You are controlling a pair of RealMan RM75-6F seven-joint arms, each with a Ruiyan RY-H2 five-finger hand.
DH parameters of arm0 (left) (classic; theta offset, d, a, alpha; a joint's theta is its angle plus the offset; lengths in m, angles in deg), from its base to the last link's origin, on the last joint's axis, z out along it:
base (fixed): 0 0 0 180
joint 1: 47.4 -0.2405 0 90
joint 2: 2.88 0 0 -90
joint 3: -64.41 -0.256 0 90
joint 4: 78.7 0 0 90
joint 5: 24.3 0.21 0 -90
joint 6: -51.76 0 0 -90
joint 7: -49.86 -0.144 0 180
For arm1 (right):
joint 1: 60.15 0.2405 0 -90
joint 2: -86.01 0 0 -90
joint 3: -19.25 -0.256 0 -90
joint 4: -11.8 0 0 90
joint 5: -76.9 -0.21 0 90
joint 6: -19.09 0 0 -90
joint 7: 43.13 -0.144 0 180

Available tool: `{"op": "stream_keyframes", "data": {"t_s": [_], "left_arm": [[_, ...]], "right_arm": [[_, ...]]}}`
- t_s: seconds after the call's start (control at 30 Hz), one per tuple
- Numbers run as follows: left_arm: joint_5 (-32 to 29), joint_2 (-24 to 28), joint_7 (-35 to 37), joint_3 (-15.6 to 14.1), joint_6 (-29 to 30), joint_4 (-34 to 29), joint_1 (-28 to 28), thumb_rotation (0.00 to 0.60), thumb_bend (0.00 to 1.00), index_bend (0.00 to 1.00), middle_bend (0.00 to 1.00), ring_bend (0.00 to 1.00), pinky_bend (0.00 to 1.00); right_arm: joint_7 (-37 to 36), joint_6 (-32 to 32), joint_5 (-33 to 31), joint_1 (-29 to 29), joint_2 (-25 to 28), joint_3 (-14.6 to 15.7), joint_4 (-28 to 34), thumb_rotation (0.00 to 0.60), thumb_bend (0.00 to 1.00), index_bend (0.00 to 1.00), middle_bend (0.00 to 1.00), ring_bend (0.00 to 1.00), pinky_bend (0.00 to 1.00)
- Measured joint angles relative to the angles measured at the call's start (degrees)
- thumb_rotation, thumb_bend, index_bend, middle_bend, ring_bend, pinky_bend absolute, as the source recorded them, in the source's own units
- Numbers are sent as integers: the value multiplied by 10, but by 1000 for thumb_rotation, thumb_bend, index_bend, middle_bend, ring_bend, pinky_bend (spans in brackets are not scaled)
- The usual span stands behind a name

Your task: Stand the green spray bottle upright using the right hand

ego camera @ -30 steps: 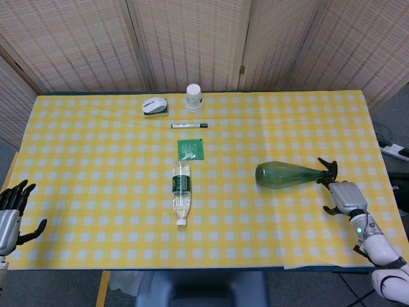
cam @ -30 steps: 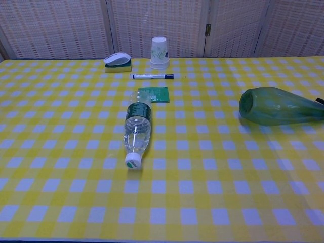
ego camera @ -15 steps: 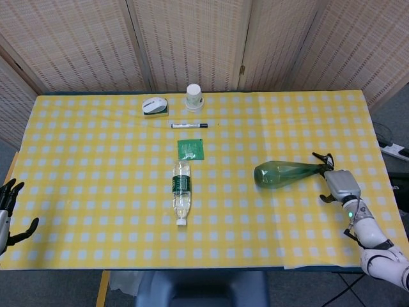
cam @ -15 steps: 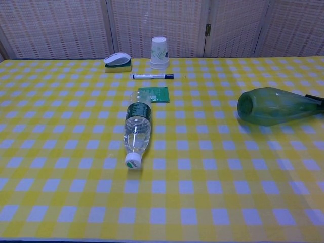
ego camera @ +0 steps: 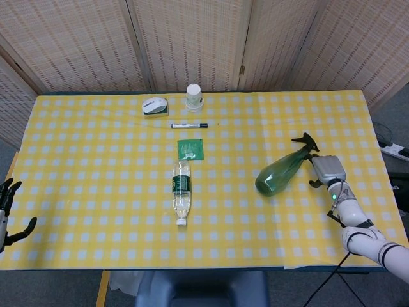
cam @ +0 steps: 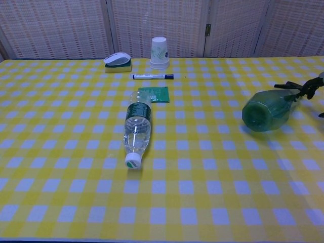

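Note:
The green spray bottle [ego camera: 280, 171] lies on its side, its neck and black nozzle [ego camera: 305, 141] down and its wide base low over the yellow checked cloth. My right hand [ego camera: 326, 170] pushes it at the neck from the right side. In the chest view the green spray bottle [cam: 266, 111] shows base-on at the right, with only dark fingertips of the right hand at the frame's edge. My left hand [ego camera: 9, 214] hangs off the table's left front corner, fingers apart and holding nothing.
A clear water bottle [ego camera: 181, 192] lies on its side at the centre. Behind it are a green packet [ego camera: 190, 149], a marker pen [ego camera: 189, 125], a white mouse-like object [ego camera: 154, 106] and an upturned paper cup [ego camera: 194, 97]. The table's right edge [ego camera: 383, 173] runs close to my right hand.
The green spray bottle lay flat a second ago; my right hand has pushed its neck and swung the nozzle end back across the table. The left hand shifted slightly toward the frame's edge.

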Motion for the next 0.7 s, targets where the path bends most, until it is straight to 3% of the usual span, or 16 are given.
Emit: {"op": "stream_keyframes", "data": {"t_s": [0.47,0.7], "left_arm": [[8,3,27,1,7,5,-3,527,394,0,0,0,0],[14,6,27,0,17,2,-7,533,398,0,0,0,0]], "right_arm": [[43,-26,-54,82,-61,-15,-65,600,325,239,205,363,327],[38,11,-33,86,-47,-23,-23,600,325,239,175,344,319]]}}
